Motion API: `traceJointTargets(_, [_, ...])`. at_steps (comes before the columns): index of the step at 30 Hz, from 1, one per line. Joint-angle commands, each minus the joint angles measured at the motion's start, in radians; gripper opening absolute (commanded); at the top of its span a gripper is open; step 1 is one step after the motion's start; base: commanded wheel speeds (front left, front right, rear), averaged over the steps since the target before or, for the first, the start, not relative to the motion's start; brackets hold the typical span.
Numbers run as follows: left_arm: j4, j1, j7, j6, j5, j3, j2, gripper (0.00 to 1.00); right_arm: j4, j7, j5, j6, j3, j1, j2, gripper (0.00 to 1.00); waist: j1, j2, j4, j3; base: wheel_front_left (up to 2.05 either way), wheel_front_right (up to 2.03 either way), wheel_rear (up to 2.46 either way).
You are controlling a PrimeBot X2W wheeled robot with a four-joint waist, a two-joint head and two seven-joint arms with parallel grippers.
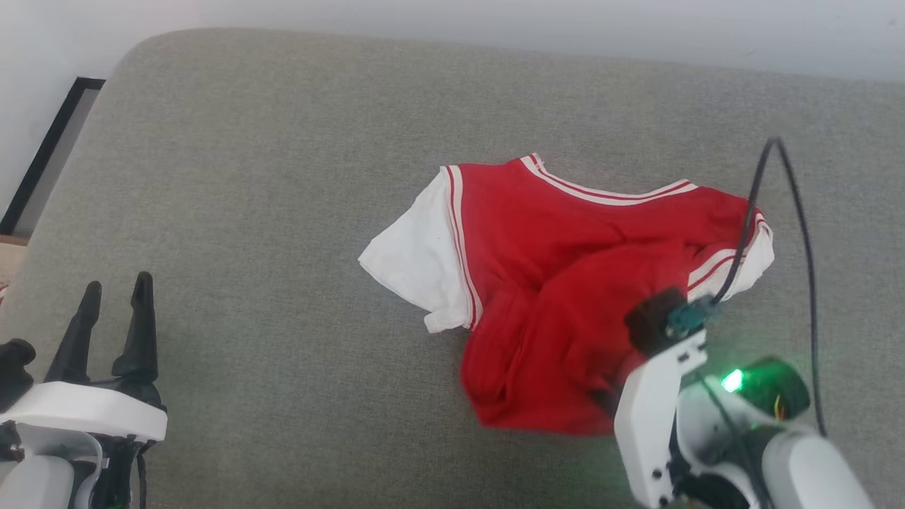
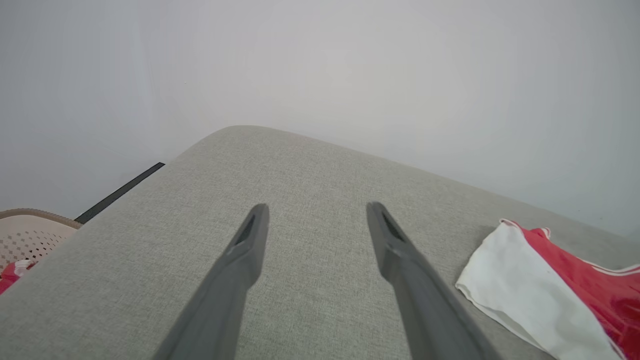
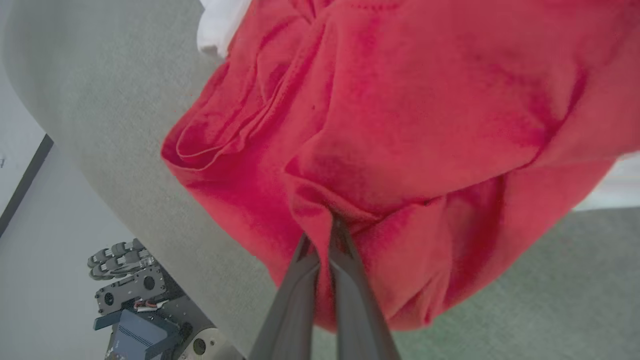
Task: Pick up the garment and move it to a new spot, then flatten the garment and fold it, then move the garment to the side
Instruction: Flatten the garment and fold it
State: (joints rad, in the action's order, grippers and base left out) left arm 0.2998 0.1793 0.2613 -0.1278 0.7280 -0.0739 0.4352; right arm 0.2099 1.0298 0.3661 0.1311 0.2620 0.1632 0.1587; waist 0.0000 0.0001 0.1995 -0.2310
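The garment is a red T-shirt with white sleeves and striped trim, lying crumpled on the grey cushion, collar towards the far side. My right gripper is shut on a fold of its red fabric near the lower hem; in the head view the right wrist covers the fingertips at the shirt's near right part. My left gripper stands open at the lower left, well apart from the shirt. In the left wrist view its fingers are spread over bare cushion, with the white sleeve off to the right.
The grey cushion spreads wide to the left of and behind the shirt. A pale wall runs along its far edge. A beige perforated basket stands beyond the cushion's left corner. The robot's wheeled base shows below the cushion's near edge.
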Motion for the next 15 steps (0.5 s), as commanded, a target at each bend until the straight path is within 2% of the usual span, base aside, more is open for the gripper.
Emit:
traceJointTargets(1, [0.000, -0.001, 0.005, -0.003, -0.001, 0.006, 0.003, 1.00, 0.000, 0.003, -0.010, -0.001, 0.001, -0.030, -0.009, 0.00, 0.0000, -0.0001, -0.004, 0.000, 0.00, 0.00, 0.00])
traceJointTargets(8, [0.003, 0.002, 0.005, -0.003, -0.003, 0.005, 0.005, 1.00, -0.076, -0.045, -0.024, -0.001, -0.004, -0.087, -0.040, 0.00, 0.0000, -0.0001, -0.010, 0.002, 0.00, 0.00, 0.00])
traceJointTargets(9, [0.004, 0.002, 0.005, -0.003, -0.006, 0.003, 0.007, 1.00, -0.089, -0.060, -0.020, -0.001, -0.009, -0.084, -0.048, 0.06, 0.0000, -0.0001, -0.011, 0.002, 0.00, 0.00, 0.00])
traceJointTargets(11, [0.004, 0.003, 0.005, -0.003, -0.006, 0.000, 0.009, 1.00, -0.110, -0.076, -0.030, -0.001, -0.003, -0.072, -0.044, 0.84, 0.0000, -0.0001, -0.012, 0.004, 0.00, 0.00, 0.00])
traceJointTargets(12, [0.006, 0.003, 0.005, -0.003, -0.006, 0.001, 0.013, 1.00, -0.116, -0.087, -0.024, -0.001, -0.007, -0.070, -0.048, 1.00, 0.0000, -0.0001, -0.013, 0.006, 0.00, 0.00, 0.00])
traceJointTargets(15, [0.005, 0.005, 0.005, -0.003, -0.006, 0.001, 0.017, 1.00, -0.124, -0.096, -0.024, -0.001, -0.009, -0.060, -0.052, 1.00, 0.0000, -0.0001, -0.017, 0.011, 0.00, 0.00, 0.00])
